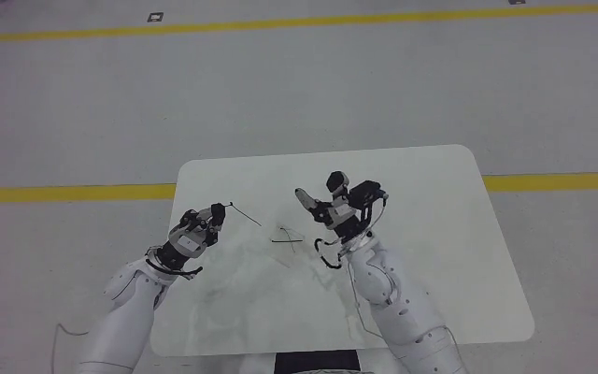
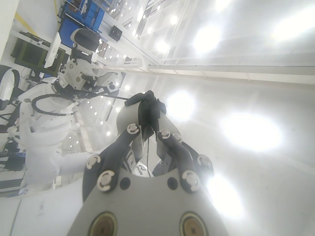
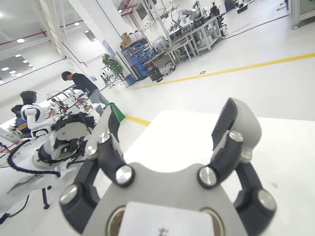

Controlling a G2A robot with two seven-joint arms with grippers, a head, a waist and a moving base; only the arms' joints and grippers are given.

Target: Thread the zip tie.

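While the left tool (image 1: 217,215) sits over the left part of the desk (image 1: 439,271), its fingers (image 2: 124,119) are pinched together on one end of the zip tie (image 1: 245,214). The tie's free length sticks out straight from the fingertips, long axis on a diagonal. It points toward the desk's middle and slightly back toward the robot. Left wrist view agrees: black tie bunched between the closed fingers, one thin strand running off toward the other arm, another short run dropping between the finger links. Can't tell which end is the head.

Right tool (image 1: 320,190) is near desk centre, jaws wide apart, ribbed pads (image 3: 222,121) facing each other. Tie tip and right tool are apart, no contact.

Between the two arms two thin dark crossed strips lie flat on the desk, one roughly crosswise, the other angled. They're just beyond the tie's tip; can't tell if they touch it.
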